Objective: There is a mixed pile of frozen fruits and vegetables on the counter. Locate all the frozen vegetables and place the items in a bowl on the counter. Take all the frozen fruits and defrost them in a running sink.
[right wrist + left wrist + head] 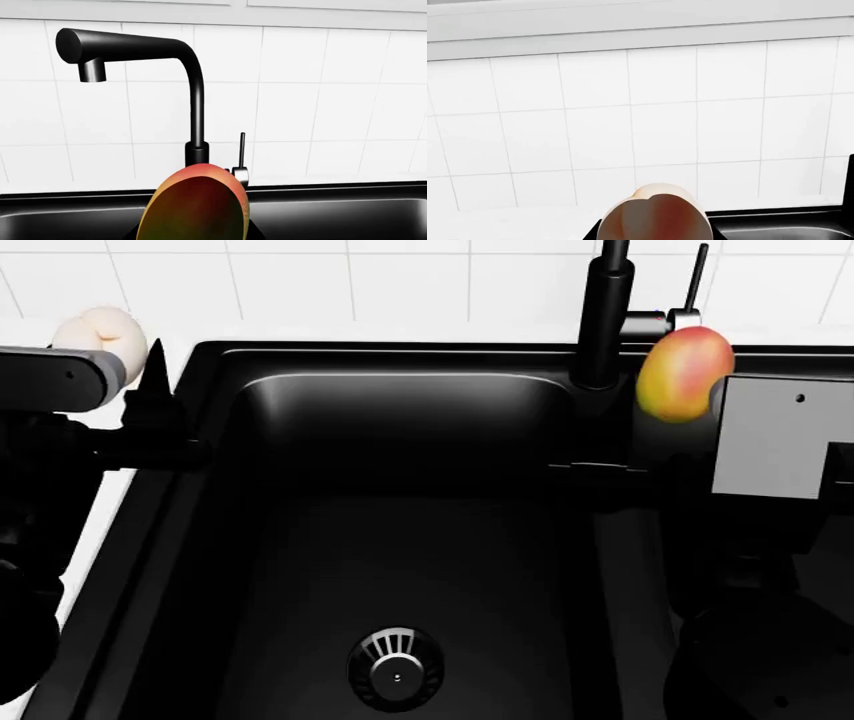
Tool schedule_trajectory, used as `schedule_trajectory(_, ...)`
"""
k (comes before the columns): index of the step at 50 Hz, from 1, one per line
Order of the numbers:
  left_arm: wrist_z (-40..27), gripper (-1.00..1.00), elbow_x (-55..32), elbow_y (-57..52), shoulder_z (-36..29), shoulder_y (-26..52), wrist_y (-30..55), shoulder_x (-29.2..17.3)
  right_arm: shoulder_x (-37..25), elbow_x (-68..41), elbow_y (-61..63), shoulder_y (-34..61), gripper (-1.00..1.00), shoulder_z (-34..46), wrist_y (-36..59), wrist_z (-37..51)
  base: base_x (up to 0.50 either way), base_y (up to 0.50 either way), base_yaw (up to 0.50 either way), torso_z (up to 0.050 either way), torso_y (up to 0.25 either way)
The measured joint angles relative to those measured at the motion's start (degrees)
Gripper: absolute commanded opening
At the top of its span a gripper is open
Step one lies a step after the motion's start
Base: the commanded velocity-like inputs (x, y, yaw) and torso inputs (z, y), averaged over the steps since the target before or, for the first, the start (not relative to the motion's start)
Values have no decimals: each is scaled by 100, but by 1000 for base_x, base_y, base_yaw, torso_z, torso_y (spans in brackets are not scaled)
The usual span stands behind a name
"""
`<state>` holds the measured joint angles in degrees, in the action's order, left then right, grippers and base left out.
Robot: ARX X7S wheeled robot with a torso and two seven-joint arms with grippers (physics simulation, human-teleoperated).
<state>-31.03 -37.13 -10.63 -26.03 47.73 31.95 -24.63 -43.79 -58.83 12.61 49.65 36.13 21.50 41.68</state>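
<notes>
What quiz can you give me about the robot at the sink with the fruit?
1. Pick one: what colour is the sink? A) white B) black C) silver
2. True or false: water is pouring out of the faucet.
3. Short answer: which fruit is up at the robot's right side, the mango or the pale fruit?

Key: 1 B. 2 False, as no water shows at the spout. 3 The mango.
</notes>
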Motion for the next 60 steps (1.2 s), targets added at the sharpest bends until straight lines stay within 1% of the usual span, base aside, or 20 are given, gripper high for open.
schedule_trajectory(7,271,-100,-25,266,-176,145,-38,209,17,2,-5,-5,-100,10,11,2,0,0,0,0,0)
schedule_trajectory(18,1003,-100,-80,1396,-493,705,-182,875,41,-9,-5,-17,-100,28,40,16,0,0,0,0,1)
schedule_trajectory(26,1606,-100,-1,2569,-762,1130,-395,1411,52,-14,-11,-28,-100,28,46,28,0,0,0,0,0)
schedule_trajectory(34,2311,-100,-32,4115,-1133,1587,-776,1940,68,-8,-53,-39,-100,22,30,18,0,0,0,0,0)
schedule_trajectory(37,2436,-100,-425,4783,-1662,1785,-1125,2070,73,-7,-68,-46,-100,20,23,11,0,0,0,0,0)
schedule_trajectory(41,2531,-100,-1229,5538,-2688,2002,-1638,2198,80,-3,-85,-54,-100,19,14,0,0,0,0,0,3)
schedule_trajectory(45,2579,-100,-2048,6088,-3704,2149,-2070,2285,87,-1,-101,-60,-100,20,8,-12,0,0,0,0,0)
schedule_trajectory(49,2604,-100,-2694,6483,-4523,2233,-2376,2342,92,0,-109,-64,-100,22,8,-18,0,0,0,4,0)
schedule_trajectory(54,2615,-100,-3221,6802,-5229,2264,-2597,2384,94,-4,-107,-68,-100,22,12,-19,0,0,0,0,0)
schedule_trajectory(60,2642,-100,-3506,6989,-5738,2211,-2684,2412,99,-10,-113,-67,-100,25,21,-27,0,0,0,0,0)
